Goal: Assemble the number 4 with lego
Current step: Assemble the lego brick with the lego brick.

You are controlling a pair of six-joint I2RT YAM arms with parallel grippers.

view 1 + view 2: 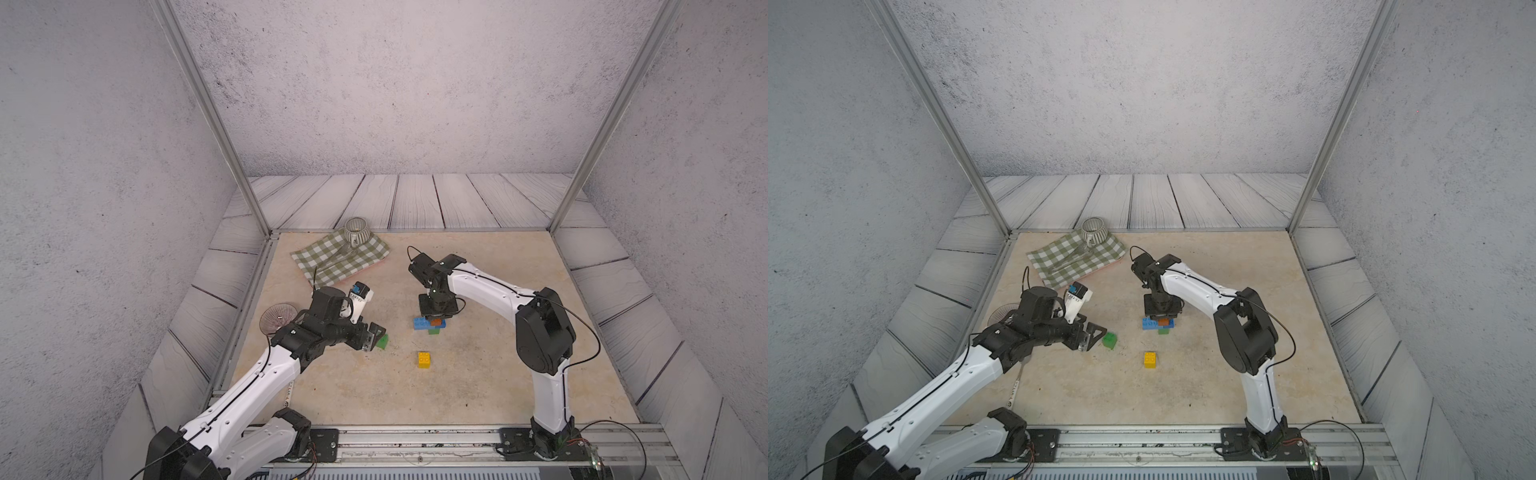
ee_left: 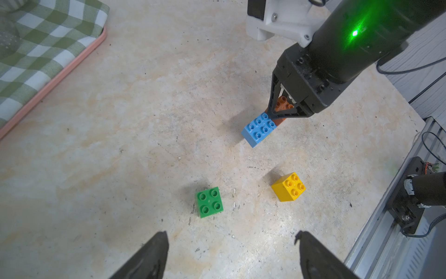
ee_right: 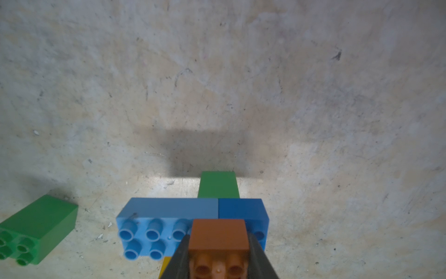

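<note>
- Orange-brown brick (image 3: 218,233) clamped in my right gripper (image 3: 218,244), resting on the blue crossbar (image 3: 169,209).
- My left gripper (image 2: 231,233) is spread wide, holding nothing, near the loose green brick (image 2: 209,202) on the tabletop (image 2: 120,120).

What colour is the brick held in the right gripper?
Orange-brown; the brick shows best in the right wrist view.
</note>
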